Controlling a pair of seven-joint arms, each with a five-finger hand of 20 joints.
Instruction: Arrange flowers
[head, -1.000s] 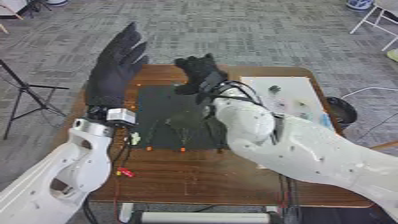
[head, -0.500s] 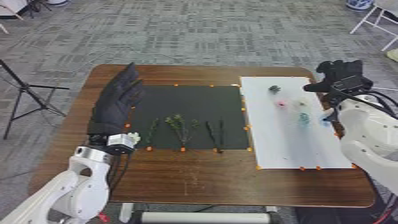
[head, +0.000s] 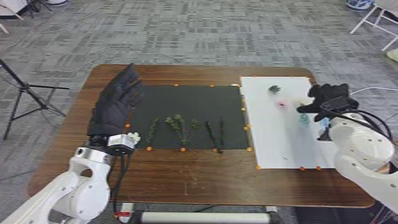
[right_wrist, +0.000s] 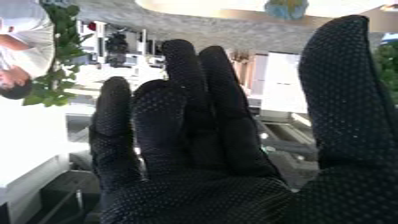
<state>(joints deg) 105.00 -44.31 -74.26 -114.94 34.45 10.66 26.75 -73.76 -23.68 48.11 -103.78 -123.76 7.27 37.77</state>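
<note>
Grey patterned carpet (head: 213, 37) ran beyond the wooden table (head: 209, 192). I could see a black tripod (head: 26, 86) standing on it, off the table's left side. Towards the far right were a white folding chair (head: 387, 5) and a blue-and-white pot (head: 359, 4). The right wrist view took in leafy greenery (right_wrist: 60, 55).

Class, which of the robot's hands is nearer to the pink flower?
Right. The right hand is over the right edge of the white sheet, near the pink flower; the left hand is farther, by the black mat's left edge.
</note>
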